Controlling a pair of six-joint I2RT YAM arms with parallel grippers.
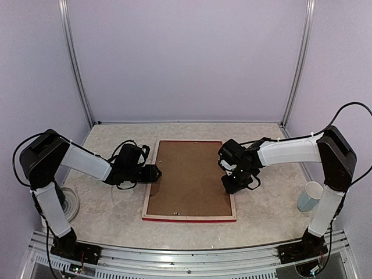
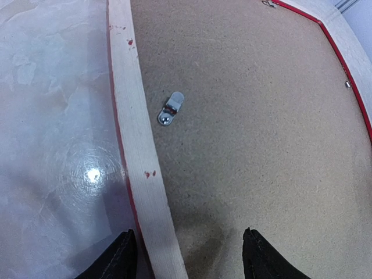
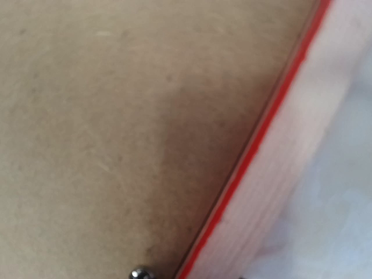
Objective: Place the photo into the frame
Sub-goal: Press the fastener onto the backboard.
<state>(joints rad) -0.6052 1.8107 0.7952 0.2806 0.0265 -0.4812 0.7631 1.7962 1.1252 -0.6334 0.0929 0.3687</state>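
Frame [image 1: 189, 218] lies face down in the top view, brown backing board [image 1: 189, 174] uppermost and the photo unseen, with the left gripper [image 1: 154, 173] at its left rail and the right gripper [image 1: 231, 185] at its right.

Left wrist: the fingers [image 2: 119, 258] stand apart and empty, straddling the pale rail near a turn clip [image 2: 170, 109].

Right wrist: no fingers show (spread untellable).

Stiff and light, I judge; grip it by the wooden rails.

Left arm [image 1: 84, 161] and right arm [image 1: 288, 150] are built of white tubes and black joint housings. Black cables [image 1: 347, 107] are looped alongside. Left gripper [image 2: 189, 233] is fitted with black fingers [image 2: 119, 258].
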